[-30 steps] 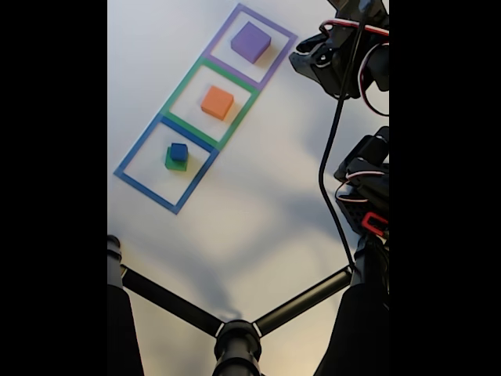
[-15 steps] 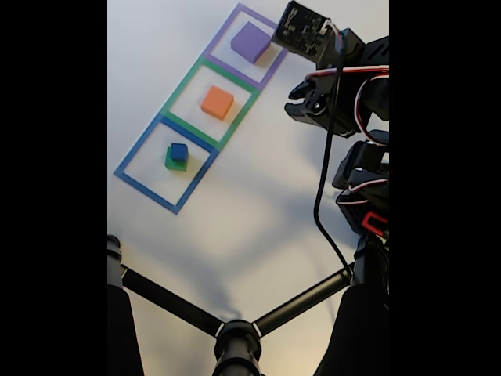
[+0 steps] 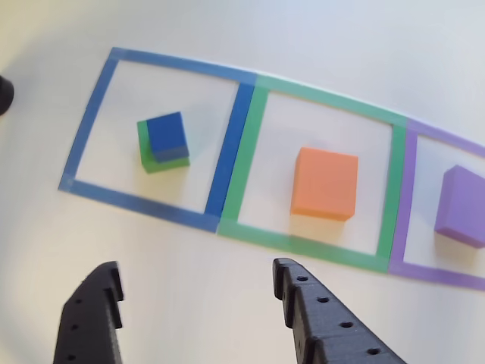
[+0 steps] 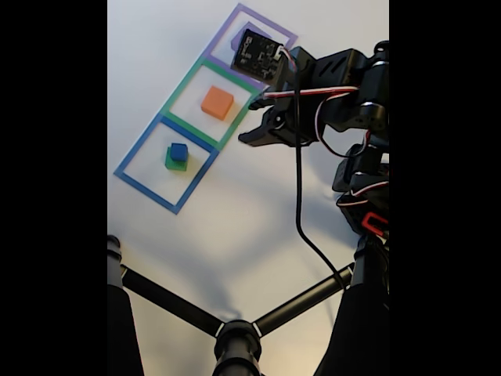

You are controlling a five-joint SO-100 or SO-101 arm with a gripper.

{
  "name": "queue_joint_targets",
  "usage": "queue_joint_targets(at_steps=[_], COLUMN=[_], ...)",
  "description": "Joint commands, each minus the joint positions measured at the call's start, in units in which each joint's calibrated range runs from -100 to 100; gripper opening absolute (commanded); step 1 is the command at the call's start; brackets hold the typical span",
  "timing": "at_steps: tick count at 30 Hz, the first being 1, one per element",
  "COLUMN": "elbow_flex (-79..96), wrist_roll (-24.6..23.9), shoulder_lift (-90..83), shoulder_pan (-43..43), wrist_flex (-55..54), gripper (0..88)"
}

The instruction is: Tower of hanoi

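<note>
A small blue cube [image 3: 167, 135] [image 4: 179, 151] sits on a green cube [image 3: 148, 154] [image 4: 173, 163] inside the blue tape square [image 3: 224, 148] [image 4: 141, 141]. An orange cube [image 3: 325, 183] [image 4: 217, 103] lies in the green tape square [image 3: 251, 159] [image 4: 182, 81]. A purple cube [image 3: 461, 206] [image 4: 236, 41] rests in the purple tape square [image 3: 399, 205] [image 4: 221, 35], mostly hidden by the arm's camera board in the fixed view. My gripper [image 3: 195, 303] [image 4: 249, 137] hangs open above bare table, just outside the squares, nothing between its black fingers [image 3: 307, 312].
The table is a plain white surface [image 4: 235, 227]. Black tripod legs [image 4: 235, 325] cross the lower part of the fixed view. The arm's body and cables [image 4: 360, 172] stand at the right edge.
The arm has swung left and down from the right edge, over the purple square toward the green one. The cubes have not moved.
</note>
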Motion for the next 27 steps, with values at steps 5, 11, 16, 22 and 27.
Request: queue_joint_targets(at_steps=[5, 11, 16, 22, 27], elbow_flex=[16.92, 30.64, 43.18, 49.91, 51.81], wrist_roll=[0.0, 0.0, 0.0, 0.0, 0.0], shoulder_lift=[-4.77, -6.05, -4.29, 3.97, 14.62], shoulder_pan=[1.16, 0.63, 0.25, 0.63, -0.14], wrist_flex=[-24.24, -43.42, -64.47, -83.32, -96.84], gripper=[31.8, 33.9, 35.6, 35.7, 35.7])
